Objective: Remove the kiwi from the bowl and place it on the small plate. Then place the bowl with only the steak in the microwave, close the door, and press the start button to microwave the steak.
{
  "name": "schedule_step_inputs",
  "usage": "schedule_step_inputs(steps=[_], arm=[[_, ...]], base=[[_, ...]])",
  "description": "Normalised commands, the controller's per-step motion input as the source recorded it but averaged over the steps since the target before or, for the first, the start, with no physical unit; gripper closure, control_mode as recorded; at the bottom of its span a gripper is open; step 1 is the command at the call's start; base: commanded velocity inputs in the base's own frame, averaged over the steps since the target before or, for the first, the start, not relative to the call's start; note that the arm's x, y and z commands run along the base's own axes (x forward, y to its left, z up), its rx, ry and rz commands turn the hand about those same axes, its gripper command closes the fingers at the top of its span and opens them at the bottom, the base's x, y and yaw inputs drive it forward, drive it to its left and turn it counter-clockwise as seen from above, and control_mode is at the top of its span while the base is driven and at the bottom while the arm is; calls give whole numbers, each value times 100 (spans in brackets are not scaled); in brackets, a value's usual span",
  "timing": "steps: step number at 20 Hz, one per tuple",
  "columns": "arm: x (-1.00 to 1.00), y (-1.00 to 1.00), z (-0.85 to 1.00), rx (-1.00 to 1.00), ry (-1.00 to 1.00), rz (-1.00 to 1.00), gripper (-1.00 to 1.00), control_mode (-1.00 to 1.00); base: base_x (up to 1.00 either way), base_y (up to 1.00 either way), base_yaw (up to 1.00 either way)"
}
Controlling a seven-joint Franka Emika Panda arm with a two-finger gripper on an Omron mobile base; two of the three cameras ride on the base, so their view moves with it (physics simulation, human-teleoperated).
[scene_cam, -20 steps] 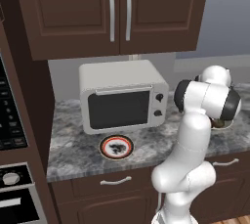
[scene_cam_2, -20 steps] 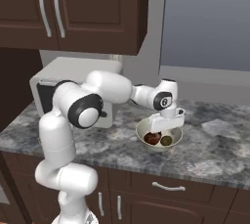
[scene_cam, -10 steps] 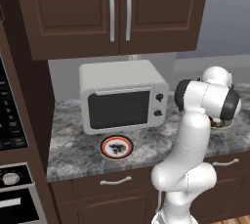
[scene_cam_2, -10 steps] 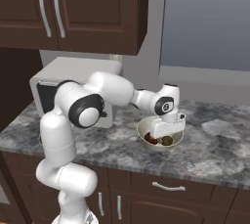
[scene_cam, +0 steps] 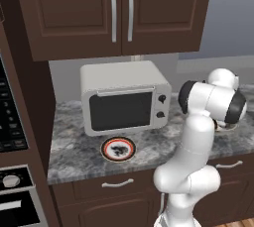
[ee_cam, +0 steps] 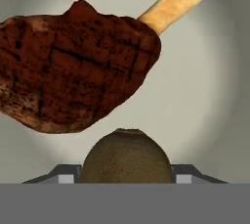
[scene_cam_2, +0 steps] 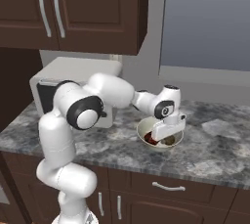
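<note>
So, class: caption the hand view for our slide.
Gripper straddles the kiwi beside the steak inside the bowl.

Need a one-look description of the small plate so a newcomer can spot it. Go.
Find the white countertop oven on the grey stone counter. Directly in front of its dark window, near the counter's front edge, lies the small plate. It is the flat round disc with an orange-red rim, white ring and black patterned centre, far to the left of the bowl where the arm works.

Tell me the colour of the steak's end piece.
Pale tan, sticking out of the dark red-brown steak; clearest in the hand view.
</note>
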Motion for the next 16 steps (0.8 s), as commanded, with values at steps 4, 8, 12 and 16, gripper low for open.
schedule_step_inputs(steps=[4,8,12,16], arm=[[-10,70,69,-1,-22,7,100,-100],[-12,99,73,-3,-22,6,100,-100],[-48,100,51,-4,-11,2,100,-100],[-82,100,36,-4,-9,0,100,-100]], base=[[0,0,0],[0,0,0],[0,0,0],[0,0,0]])
